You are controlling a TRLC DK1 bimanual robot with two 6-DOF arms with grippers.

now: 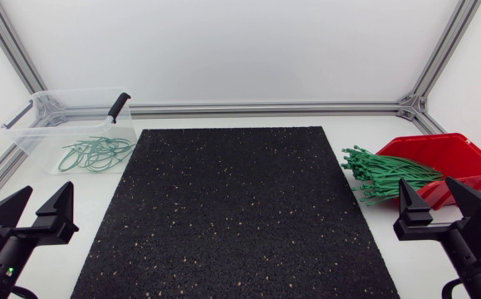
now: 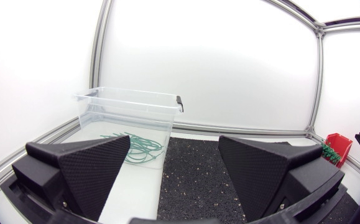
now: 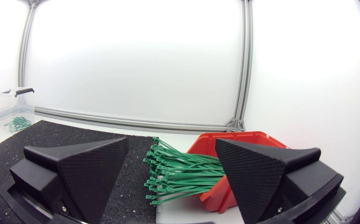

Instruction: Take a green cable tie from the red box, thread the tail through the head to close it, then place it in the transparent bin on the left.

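While both arms sit at the near edge of the tabletop [image 1: 57, 266], you have the left claw [image 1: 49, 191] spread wide with nothing between its fingers; the right claw [image 1: 425, 184] is equally wide and empty. Green cable ties [image 1: 387, 174]: a loose bundle spilling from the open front of the red box [image 1: 464, 154], heads toward the black mat [image 1: 232, 216], just ahead of the right claw. Transparent bin [image 1: 45, 124]: far left, beside the mat's corner, looped green ties [image 1: 95, 154] lying on its floor.
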